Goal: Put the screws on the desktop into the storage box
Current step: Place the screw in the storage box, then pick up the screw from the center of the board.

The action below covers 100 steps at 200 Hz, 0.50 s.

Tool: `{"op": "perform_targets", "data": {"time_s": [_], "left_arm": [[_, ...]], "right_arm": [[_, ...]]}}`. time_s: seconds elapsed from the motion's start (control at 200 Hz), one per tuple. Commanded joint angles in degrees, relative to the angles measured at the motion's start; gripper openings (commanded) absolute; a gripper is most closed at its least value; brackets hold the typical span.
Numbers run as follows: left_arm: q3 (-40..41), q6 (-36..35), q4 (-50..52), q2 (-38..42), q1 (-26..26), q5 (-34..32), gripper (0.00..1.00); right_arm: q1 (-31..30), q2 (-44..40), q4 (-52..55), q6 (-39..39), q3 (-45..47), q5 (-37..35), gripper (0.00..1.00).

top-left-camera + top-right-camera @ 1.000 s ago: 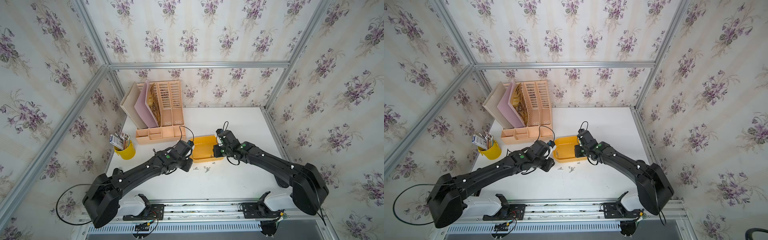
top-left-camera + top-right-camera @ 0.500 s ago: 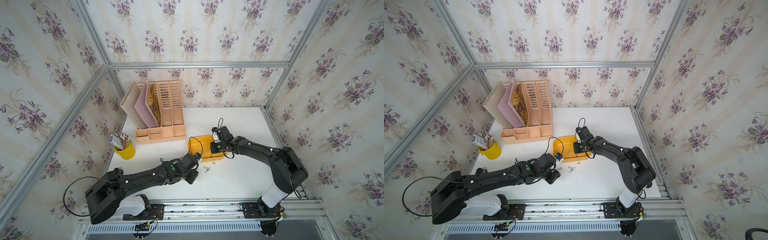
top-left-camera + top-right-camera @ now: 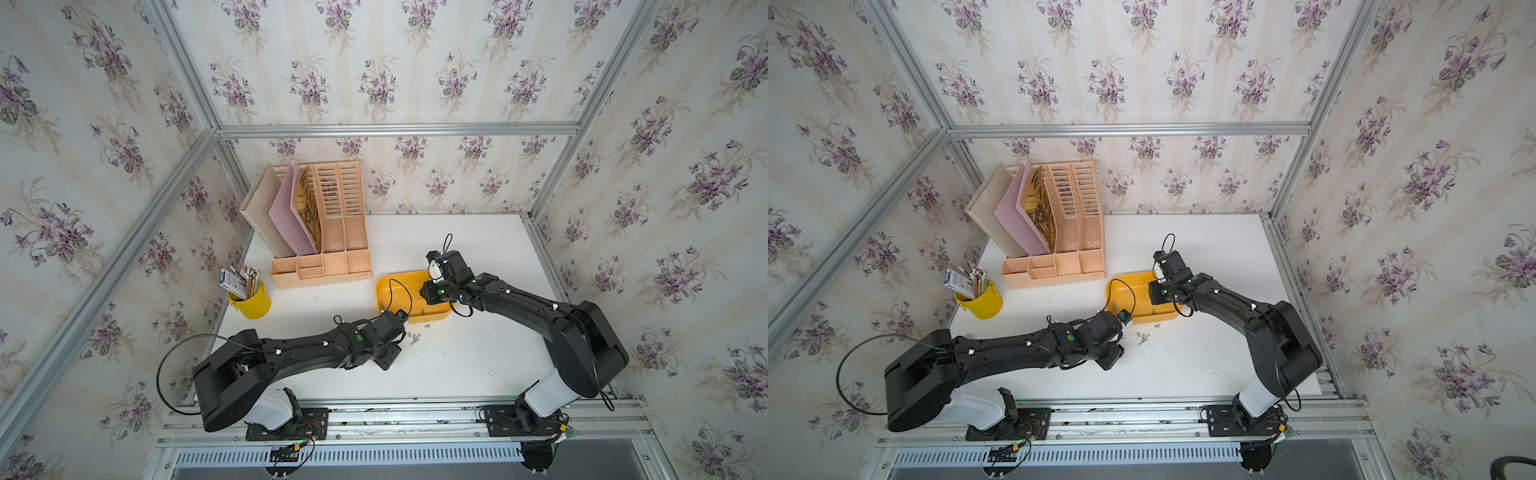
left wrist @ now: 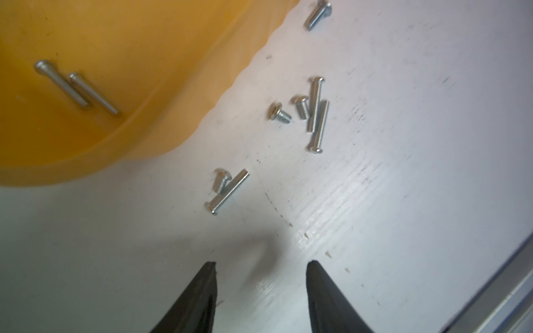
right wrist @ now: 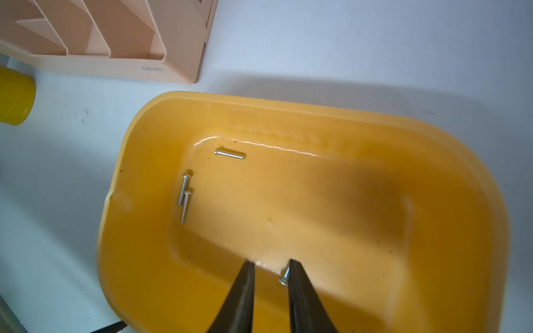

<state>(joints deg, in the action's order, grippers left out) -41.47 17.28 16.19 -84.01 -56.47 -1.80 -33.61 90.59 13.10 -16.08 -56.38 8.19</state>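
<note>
Left gripper (image 4: 261, 265) open above desktop (image 4: 403, 173), near seven loose screws (image 4: 315, 106); right gripper (image 5: 271, 263) parted over box (image 5: 288, 106), short screw (image 5: 284, 275) on box floor below; three long screws (image 5: 183, 188) inside box.

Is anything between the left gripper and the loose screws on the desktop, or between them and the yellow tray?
Nothing visible. Only bare white desktop lies between the open left gripper and the nearest small silver screws; beyond them, just the low wall of the shallow yellow-orange plastic tray.
</note>
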Motion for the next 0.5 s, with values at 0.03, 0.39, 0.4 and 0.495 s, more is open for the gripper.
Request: {"op": "perform_targets", "data": {"time_s": [0.03, 0.39, 0.4, 0.495], "left_arm": [[-0.63, -1.67, -2.61, -2.05, 0.31, -2.92, 0.54], [-1.33, -5.28, -5.28, -6.13, 3.33, 0.92, 0.58], [-1.26, -5.31, -5.24, -6.16, 3.41, 1.03, 0.58], [-1.68, -5.42, -3.22, -5.63, 3.86, 1.52, 0.56]], "right_arm": [[0.23, -1.68, -0.62, 0.67, 0.79, -0.45, 0.27], [0.29, -4.62, -0.35, 0.45, 2.15, -0.49, 0.25], [0.29, -4.71, -0.27, 0.5, 2.15, -0.53, 0.25], [0.36, -5.56, 0.79, 0.99, 1.62, -0.79, 0.25]]}}
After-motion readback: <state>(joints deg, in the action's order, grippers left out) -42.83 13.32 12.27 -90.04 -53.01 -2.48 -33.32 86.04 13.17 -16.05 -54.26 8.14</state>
